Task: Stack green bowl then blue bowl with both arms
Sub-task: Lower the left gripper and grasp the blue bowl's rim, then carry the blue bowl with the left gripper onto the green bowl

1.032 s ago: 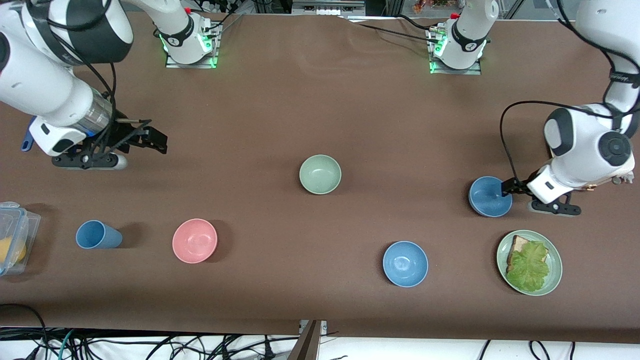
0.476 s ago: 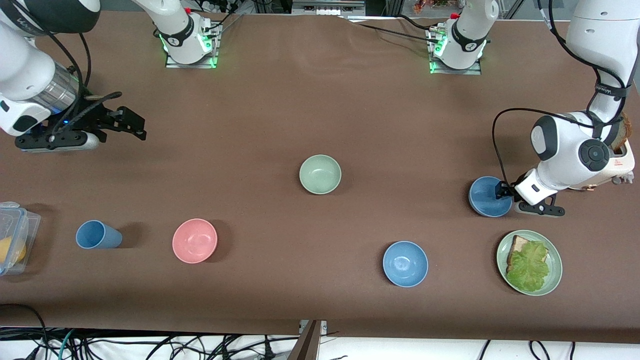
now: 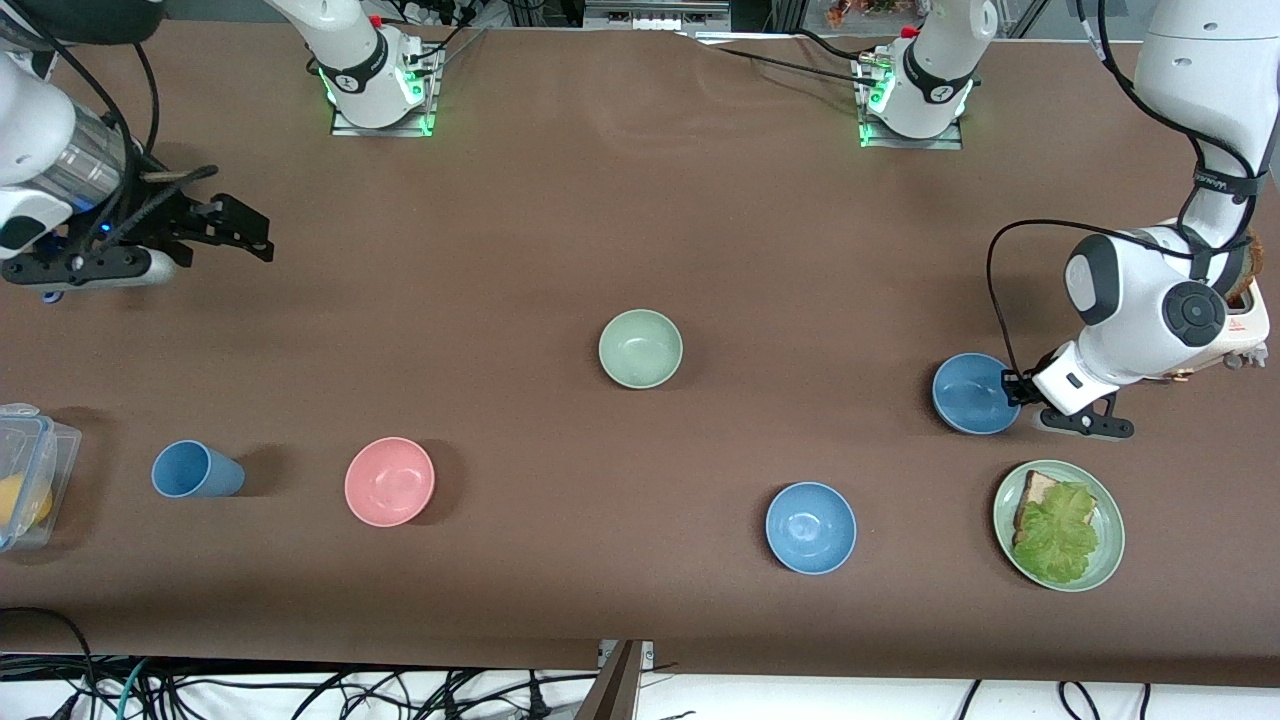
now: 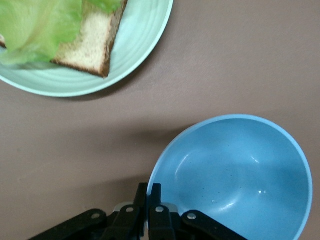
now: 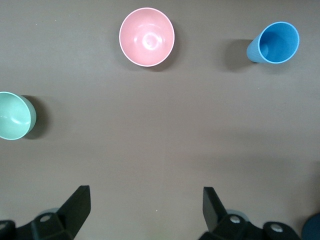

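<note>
We find the front camera mounted high, facing both arm bases and covering the whole table (image 3: 560, 220). The left wrist camera looks straight down at close range onto the blue bowl (image 4: 235, 175) and the green plate (image 4: 135, 55); both also appear in the front view at the left arm's end. The right wrist camera looks down from higher up, sharing the pink bowl (image 5: 146, 36), blue cup (image 5: 274, 44) and green bowl (image 5: 15, 115) with the front view.

The brown counter (image 3: 640, 220) carried a green bowl (image 3: 640, 348), two blue bowls (image 3: 975, 393) (image 3: 810, 527), a pink bowl (image 3: 389, 481), a blue cup (image 3: 195, 470), a green plate (image 3: 1105, 560) and a clear box (image 3: 30, 470)
</note>
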Controlling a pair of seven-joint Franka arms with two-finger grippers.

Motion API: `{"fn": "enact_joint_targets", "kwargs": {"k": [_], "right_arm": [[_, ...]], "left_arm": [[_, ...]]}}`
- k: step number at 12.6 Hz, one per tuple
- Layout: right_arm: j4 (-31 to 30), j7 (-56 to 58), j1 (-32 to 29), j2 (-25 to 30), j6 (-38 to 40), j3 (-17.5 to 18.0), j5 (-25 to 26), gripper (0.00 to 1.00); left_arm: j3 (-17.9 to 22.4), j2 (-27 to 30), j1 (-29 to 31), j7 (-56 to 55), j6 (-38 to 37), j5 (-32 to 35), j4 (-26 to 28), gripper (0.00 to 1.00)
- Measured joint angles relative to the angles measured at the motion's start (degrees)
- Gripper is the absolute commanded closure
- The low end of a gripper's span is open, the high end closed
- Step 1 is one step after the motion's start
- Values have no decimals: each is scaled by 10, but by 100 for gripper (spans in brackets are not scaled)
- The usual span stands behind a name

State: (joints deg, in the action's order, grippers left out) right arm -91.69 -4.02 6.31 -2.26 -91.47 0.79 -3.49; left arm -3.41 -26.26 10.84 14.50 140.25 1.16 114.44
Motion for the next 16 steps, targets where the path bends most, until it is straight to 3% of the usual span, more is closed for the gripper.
{"fn": "enact_joint_targets", "kwargs": {"k": [3, 6, 9, 14, 16], "right_arm": [[11, 0, -1, -3, 12, 0, 5, 1], [21, 0, -3, -4, 11, -4, 8, 1], [28, 0, -6, -4, 11, -5, 9, 1], [28, 0, -6, -5, 11, -4, 9, 1], [29, 0, -7, -5, 11, -4, 9, 1]], "left_arm": [[-33, 15, -2, -17, -126, 0, -62, 100], [-105, 28, -7, -98, -226, 0, -127, 100], [-165, 27, -49, -230, -239, 0, -142, 100], [-172, 1, -211, -461, -232, 0, -173, 100], [-171, -27, -249, -511, -200, 0, -190, 100]]}}
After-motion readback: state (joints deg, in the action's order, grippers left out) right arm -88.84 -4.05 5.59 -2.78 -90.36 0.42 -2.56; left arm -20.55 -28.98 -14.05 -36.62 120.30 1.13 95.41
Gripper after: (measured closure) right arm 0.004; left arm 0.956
